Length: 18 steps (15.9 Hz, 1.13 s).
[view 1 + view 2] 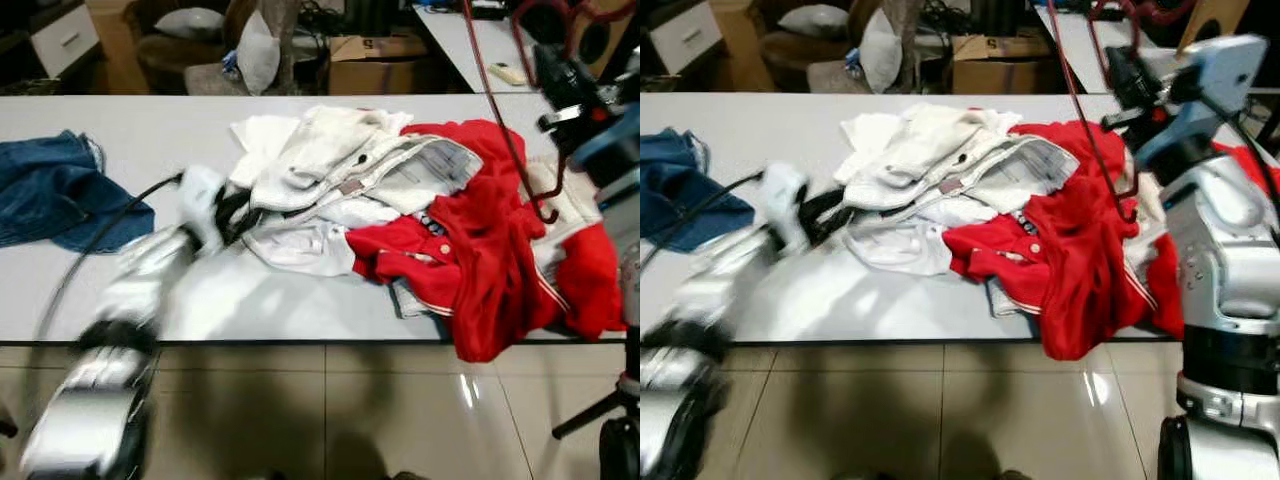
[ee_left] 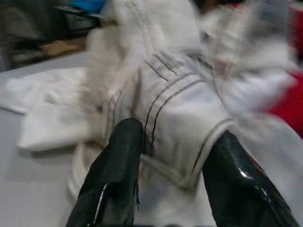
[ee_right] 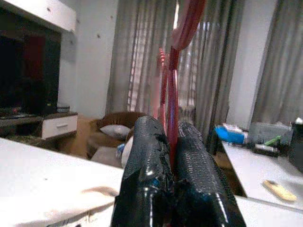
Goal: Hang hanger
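The right gripper (image 3: 170, 156) is clenched on a red hanger (image 1: 500, 110), holding it up at the upper right of the frame so its hook end dangles over the red polo shirt (image 1: 480, 260) on the white table (image 1: 150, 130). The left gripper (image 2: 173, 156) is at the centre left of the frame, its two black fingers spread apart on either side of a fold of the white garment (image 1: 340, 160), not yet closed on it.

The likely trouble is the heap itself: the white garment lies tangled with the red shirt and other pale cloth, so a pinch here could drag up several layers at once or pull the pile toward the table's near edge, where the red shirt already hangs over. The dangling hook could also snag the red cloth below it.

The left arm is smeared by motion, and the left wrist view is soft, so which part of the garment sits between the fingers cannot be told. The hanger's upper part is cut off by the frame's top. A blue denim piece (image 1: 50, 190) lies at the left edge.
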### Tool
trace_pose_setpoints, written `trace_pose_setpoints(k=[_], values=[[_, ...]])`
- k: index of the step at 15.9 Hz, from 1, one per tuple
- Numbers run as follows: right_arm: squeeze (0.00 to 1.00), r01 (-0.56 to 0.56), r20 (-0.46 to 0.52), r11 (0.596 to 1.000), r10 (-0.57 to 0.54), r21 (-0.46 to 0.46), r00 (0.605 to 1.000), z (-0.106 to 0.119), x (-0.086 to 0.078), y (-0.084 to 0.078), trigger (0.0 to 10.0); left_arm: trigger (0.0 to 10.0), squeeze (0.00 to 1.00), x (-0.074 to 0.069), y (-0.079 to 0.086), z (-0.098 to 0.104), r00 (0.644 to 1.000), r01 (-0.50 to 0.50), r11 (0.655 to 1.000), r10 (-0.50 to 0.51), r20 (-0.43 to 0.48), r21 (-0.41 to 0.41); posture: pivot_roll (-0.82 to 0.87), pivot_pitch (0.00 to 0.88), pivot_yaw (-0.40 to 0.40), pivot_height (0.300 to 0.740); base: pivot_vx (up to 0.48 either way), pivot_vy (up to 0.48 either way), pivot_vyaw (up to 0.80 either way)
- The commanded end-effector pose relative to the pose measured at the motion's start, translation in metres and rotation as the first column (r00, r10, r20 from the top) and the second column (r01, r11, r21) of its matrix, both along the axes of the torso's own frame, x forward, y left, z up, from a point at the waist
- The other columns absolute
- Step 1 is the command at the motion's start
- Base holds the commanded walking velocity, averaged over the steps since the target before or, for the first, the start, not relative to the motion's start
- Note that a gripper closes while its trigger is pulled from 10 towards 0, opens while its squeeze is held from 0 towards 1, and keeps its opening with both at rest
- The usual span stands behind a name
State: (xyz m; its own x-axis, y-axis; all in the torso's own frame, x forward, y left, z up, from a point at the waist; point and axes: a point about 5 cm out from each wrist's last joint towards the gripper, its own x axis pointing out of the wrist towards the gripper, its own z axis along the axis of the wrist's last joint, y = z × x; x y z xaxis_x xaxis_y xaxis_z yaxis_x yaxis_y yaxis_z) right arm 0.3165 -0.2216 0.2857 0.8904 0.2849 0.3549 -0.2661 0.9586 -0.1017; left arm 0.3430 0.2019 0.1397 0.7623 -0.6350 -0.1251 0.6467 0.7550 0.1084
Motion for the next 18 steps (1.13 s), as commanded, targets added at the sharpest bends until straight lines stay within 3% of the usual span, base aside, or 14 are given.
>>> trace_pose_setpoints(k=[1,2,3,4,6,8,9,10,12,13,14,15,17,18], values=[[0.00,-0.003,-0.013,1.000,0.003,-0.002,1.000,-0.001,-0.002,0.004,10.0,10.0,1.00,-0.004,0.000,0.008,0.997,0.074,0.996,-0.074,0.008,0.049,-0.10,0.000,0.034,0.740,0.000,0.000,0.00],[0.00,0.002,-0.043,1.000,-0.001,0.022,0.999,-0.010,-0.002,0.010,10.0,10.0,1.00,-0.025,0.017,0.010,0.985,0.171,0.969,-0.164,-0.056,0.178,-0.09,0.000,0.044,0.740,0.000,0.000,0.00],[0.00,0.009,-0.048,1.000,-0.008,0.023,0.999,-0.012,-0.002,0.011,10.0,10.0,1.00,-0.029,0.019,0.014,0.982,0.185,0.968,-0.176,-0.065,0.171,-0.09,0.000,0.044,0.740,0.000,0.000,0.00],[0.00,0.009,-0.059,0.997,-0.004,0.076,0.998,-0.017,-0.005,0.020,10.0,10.0,1.00,-0.038,0.016,0.049,0.977,0.213,0.976,-0.212,0.021,-0.054,-0.09,0.000,0.037,0.740,0.000,0.000,0.00],[0.00,0.017,-0.075,0.993,-0.008,0.118,0.997,-0.023,-0.009,0.029,10.0,10.0,1.00,-0.044,0.013,0.077,0.976,0.206,0.938,-0.176,0.127,-0.278,-0.10,0.000,0.037,0.740,0.000,0.000,0.00],[0.00,0.032,-0.121,0.992,-0.017,0.123,0.992,-0.033,-0.014,0.037,10.0,10.0,1.00,-0.050,0.010,0.087,0.976,0.186,0.922,-0.132,0.176,-0.341,-0.11,0.000,0.044,0.740,0.000,0.000,0.00],[0.00,0.026,-0.137,0.991,-0.007,0.133,0.990,-0.036,-0.017,0.043,10.0,10.0,1.00,-0.046,0.007,0.097,0.975,0.105,0.891,-0.006,0.220,-0.442,-0.10,0.000,0.058,0.740,0.000,0.000,0.00],[0.00,0.030,-0.141,0.991,-0.011,0.131,0.990,-0.037,-0.018,0.044,10.0,10.0,1.00,-0.043,0.006,0.098,0.976,0.054,0.885,0.052,0.213,-0.463,-0.10,0.000,0.056,0.740,0.000,0.000,0.00],[0.00,0.086,-0.171,0.990,-0.066,0.112,0.983,-0.048,-0.023,0.050,10.0,10.0,0.98,-0.039,0.001,0.089,0.961,-0.123,0.912,0.209,0.184,-0.391,-0.10,0.000,0.046,0.740,0.000,0.000,0.00],[0.00,0.125,-0.205,0.986,-0.100,0.111,0.974,-0.058,-0.028,0.052,10.0,10.0,0.63,-0.039,-0.001,0.079,0.933,-0.239,0.912,0.311,0.182,-0.332,-0.09,0.000,0.042,0.740,0.000,0.000,0.00],[0.00,0.143,-0.226,0.986,-0.120,0.091,0.967,-0.067,-0.032,0.055,10.0,10.0,0.00,-0.043,-0.006,0.064,0.909,-0.320,0.927,0.358,0.214,-0.195,-0.09,0.000,0.053,0.740,0.000,0.000,0.00],[0.00,0.160,-0.233,0.984,-0.138,0.081,0.963,-0.071,-0.034,0.056,10.0,10.0,0.00,-0.047,-0.011,0.053,0.905,-0.342,0.935,0.355,0.236,-0.095,-0.08,0.000,0.075,0.740,0.000,0.000,0.00],[0.00,0.183,-0.236,0.980,-0.162,0.071,0.958,-0.075,-0.037,0.054,10.0,10.0,0.00,-0.052,-0.016,0.039,0.910,-0.373,0.921,0.387,0.151,-0.116,-0.08,0.000,0.081,0.740,0.000,0.000,0.00],[0.00,0.177,-0.255,0.983,-0.158,0.052,0.954,-0.082,-0.040,0.054,10.0,10.0,0.00,-0.056,-0.022,0.032,0.916,-0.364,0.929,0.370,0.157,-0.069,-0.08,0.000,0.086,0.740,0.000,0.270,0.00]])
